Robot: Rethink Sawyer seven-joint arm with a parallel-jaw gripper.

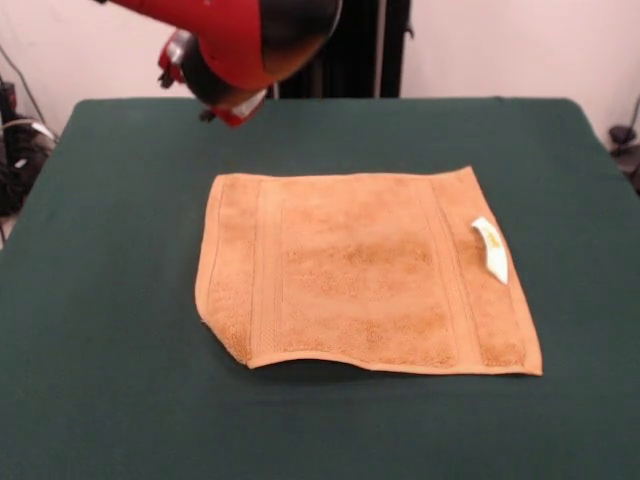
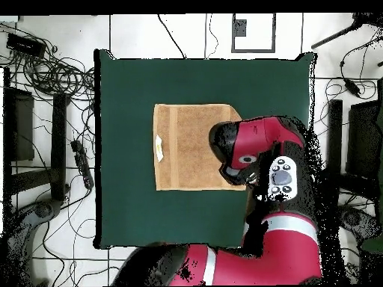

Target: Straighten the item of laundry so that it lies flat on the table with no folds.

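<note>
The item of laundry (image 1: 365, 275) is an orange-tan towel spread almost flat in the middle of the green table (image 1: 100, 300). Stripe bands run near its left and right edges, and a white tag (image 1: 490, 248) lies on its right band. Its near-left corner (image 1: 225, 340) looks turned under, and the near edge casts a thin shadow. In the overhead view the towel (image 2: 187, 146) has its right part hidden beneath the red and black arm (image 2: 258, 146); the tag (image 2: 158, 144) sits near its left edge. The arm (image 1: 235, 45) hangs high above the table's far left. The gripper shows in both views.
Wide green table (image 2: 127, 90) surrounds the towel on all sides. Off the table, cables (image 2: 56, 75) and dark stands (image 2: 22, 123) lie on the tiled floor at the left, with more equipment at the right.
</note>
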